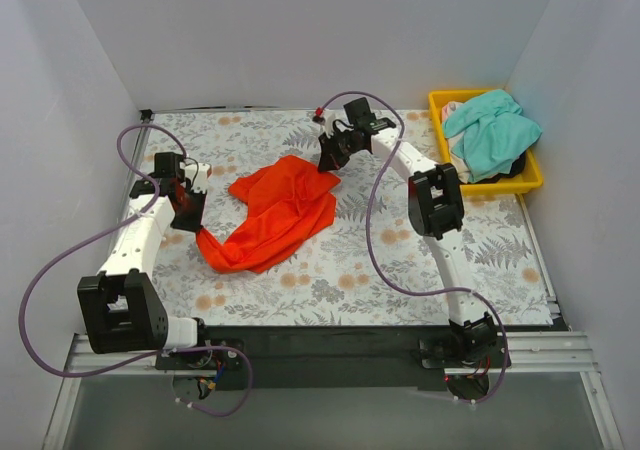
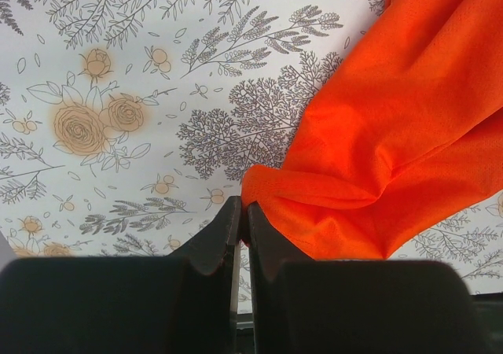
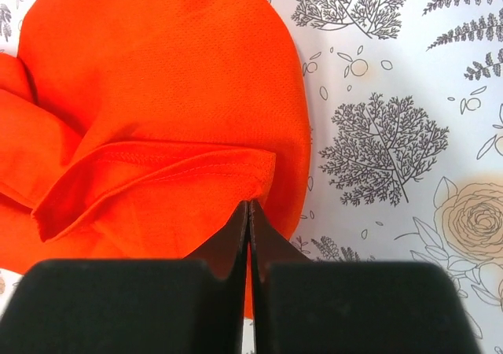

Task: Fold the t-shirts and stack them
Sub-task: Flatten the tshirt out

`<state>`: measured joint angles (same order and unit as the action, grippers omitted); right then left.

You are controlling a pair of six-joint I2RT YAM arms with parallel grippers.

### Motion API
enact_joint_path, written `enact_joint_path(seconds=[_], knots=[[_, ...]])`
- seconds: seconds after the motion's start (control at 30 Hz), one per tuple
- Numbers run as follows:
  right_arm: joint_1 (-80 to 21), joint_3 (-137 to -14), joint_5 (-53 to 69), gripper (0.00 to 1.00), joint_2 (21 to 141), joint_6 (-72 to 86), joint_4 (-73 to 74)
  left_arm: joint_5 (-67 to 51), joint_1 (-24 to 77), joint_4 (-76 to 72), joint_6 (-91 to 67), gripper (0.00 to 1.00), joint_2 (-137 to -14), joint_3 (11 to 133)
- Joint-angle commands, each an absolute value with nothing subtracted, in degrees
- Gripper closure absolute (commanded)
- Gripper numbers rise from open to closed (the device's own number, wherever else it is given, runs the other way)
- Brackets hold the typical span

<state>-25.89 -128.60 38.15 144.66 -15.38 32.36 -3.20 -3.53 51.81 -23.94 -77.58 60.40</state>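
Note:
The orange-red t-shirt (image 1: 275, 215) lies crumpled across the middle of the flowered table. My left gripper (image 1: 192, 220) is shut on its near-left corner; in the left wrist view the cloth (image 2: 393, 134) is pinched at the gripper (image 2: 242, 206). My right gripper (image 1: 328, 162) is shut on the far-right hemmed edge; in the right wrist view the shirt (image 3: 157, 102) is pinched at the gripper (image 3: 249, 204). The teal-green t-shirt (image 1: 492, 130) lies bunched in the yellow bin.
The yellow plastic bin (image 1: 532, 180) stands at the far right corner and also holds some dark and pale cloth. White walls enclose the table (image 1: 400, 260) on three sides. Purple cables loop beside both arms.

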Motion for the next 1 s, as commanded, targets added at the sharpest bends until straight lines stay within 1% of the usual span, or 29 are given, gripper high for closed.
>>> enact_joint_path(seconds=[0.0,0.2,0.33,0.43,0.47,0.53,0.57,0.63,0.73,0.83,0.87,0.9,0.93,0.97], knots=[[-25.0,-127.5,39.7,0.99,138.3,-15.6,29.8,-2.7,-3.7,50.7,-24.3,1.0,-77.6,62.8],[-21.9,-125.6,39.6,0.99,131.4,-13.4,27.8,-4.1,-3.7,50.7,-26.4,1.0,-78.0,65.6],[-20.2,-123.5,39.8,0.99,126.3,-12.1,26.0,-6.4,-3.7,48.8,-29.6,1.0,-79.6,71.3],[-18.9,-123.5,38.3,0.99,121.9,-10.1,23.6,-7.5,-3.9,46.2,-33.2,1.0,-82.9,78.6],[-18.1,-123.8,37.1,0.99,120.8,-8.5,22.9,-7.8,-3.9,45.6,-34.1,1.0,-84.0,84.0],[-17.1,-125.3,35.9,0.99,117.4,-7.1,20.7,-9.2,-3.9,44.9,-35.9,1.0,-88.0,89.9],[-16.7,-126.0,34.3,0.99,116.4,-6.5,20.1,-9.8,-3.9,44.8,-36.1,1.0,-89.1,95.5],[-15.4,-127.2,33.1,0.99,112.9,-5.3,18.7,-10.9,-3.8,44.6,-36.6,1.0,-92.4,101.3],[-14.1,-126.2,30.5,0.99,106.3,-4.7,16.2,-12.0,-3.9,43.1,-35.9,1.0,-93.6,109.2],[-13.5,-123.8,27.7,0.99,98.9,-5.9,15.3,-10.8,-3.9,38.7,-33.7,1.0,-89.9,109.3],[-13.5,-123.1,26.1,0.99,97.0,-6.3,15.2,-9.7,-3.8,36.9,-33.4,1.0,-86.0,107.9],[-13.5,-121.8,25.2,0.99,93.0,-6.8,15.2,-7.7,-3.9,35.1,-33.1,1.0,-83.1,106.1],[-13.5,-121.1,24.4,0.99,91.0,-7.7,15.2,-7.3,-3.9,31.6,-32.4,1.0,-80.4,101.2],[-13.5,-120.4,22.5,0.99,88.9,-8.2,15.2,-7.2,-3.8,29.8,-32.2,1.0,-77.6,98.8]])
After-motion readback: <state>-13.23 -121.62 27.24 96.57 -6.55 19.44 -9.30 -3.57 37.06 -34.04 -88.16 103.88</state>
